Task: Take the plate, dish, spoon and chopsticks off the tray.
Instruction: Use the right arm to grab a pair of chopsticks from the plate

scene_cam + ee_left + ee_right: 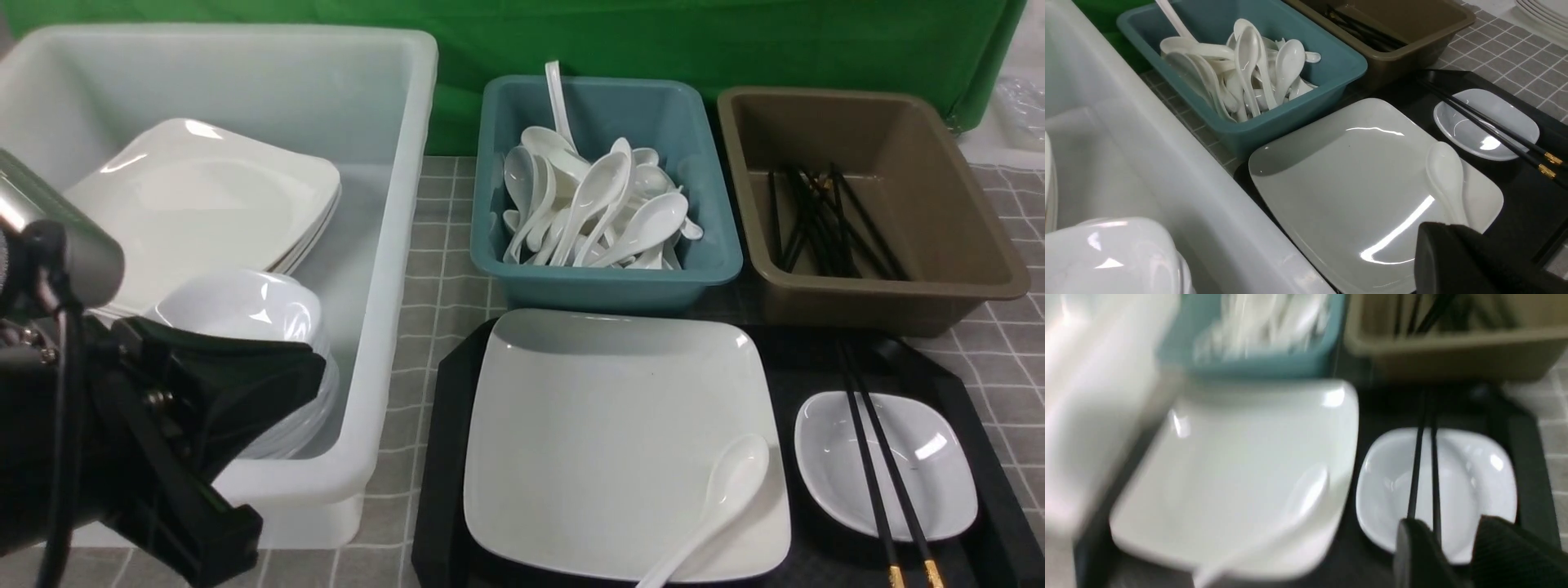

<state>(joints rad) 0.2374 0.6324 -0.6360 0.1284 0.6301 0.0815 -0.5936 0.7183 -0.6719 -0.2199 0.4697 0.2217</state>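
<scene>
Since all four pieces sit on the tray [445, 457], we log the clearing as not yet begun. Right hand [1449, 528] hovers over the near, gold-banded ends of the chopsticks [1415, 469], fingers apart, nothing clamped that we can see. Its wrist view is blurred, but it's still too high for contact. Sticks lie straight ahead of that hand, long axis running away from it across the dish [931, 482] toward the brown bin [882, 302] beyond. Their near ends fall in the gap between the fingers, closer to one finger than the other.

Left hand [1439, 241] is closed up, holding nothing, by the near side of the white tub [384, 245]. Plate [604, 425] lies ahead of it and to its right. Spoon [735, 474] rests on the plate's near right corner, handle pointing back toward the robot.

Our call: right hand is nearer for sticks, dish and spoon, left for plate. Next move likely needs a drop, then a close across the sticks' width, catching both sticks together.
</scene>
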